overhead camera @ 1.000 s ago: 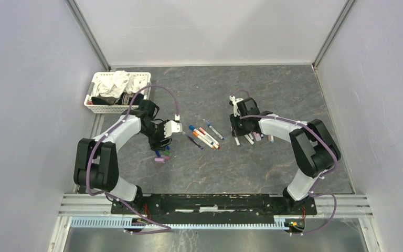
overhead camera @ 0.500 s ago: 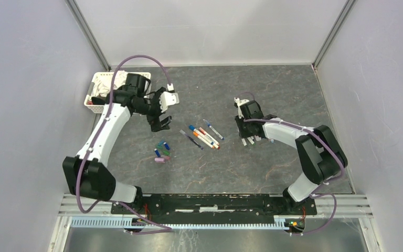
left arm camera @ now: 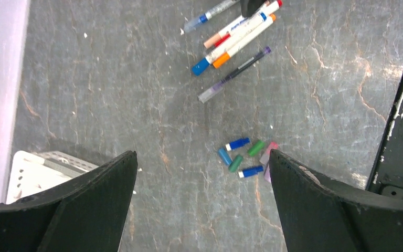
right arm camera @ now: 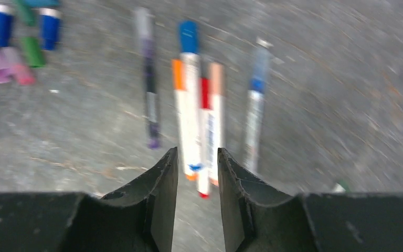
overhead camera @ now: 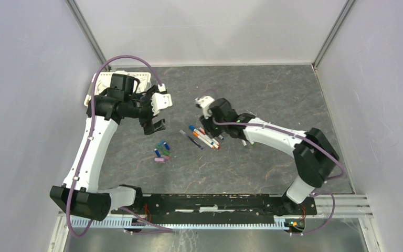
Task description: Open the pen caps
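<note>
We think we are choosing the next pen. Our right gripper (right arm camera: 198, 152), slightly open and empty, hovers over the thin white marker pens (right arm camera: 191, 105) in the middle of the grey table (overhead camera: 273, 105). Our left gripper (left arm camera: 202, 157) gapes wide, empty. The little coloured plastic caps (left arm camera: 244, 157) lie nearer the left edge. Next we should lower and pinch one pen.

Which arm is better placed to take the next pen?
Probably right: the right gripper hovers close over the pens, jaws slightly apart and empty; the left gripper, wide open, is farther away.

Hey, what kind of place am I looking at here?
Likely a robot lab test cell: two arms bolted to a metal rail, plain panel walls boxing in the table, and pens with loose caps laid out.
</note>
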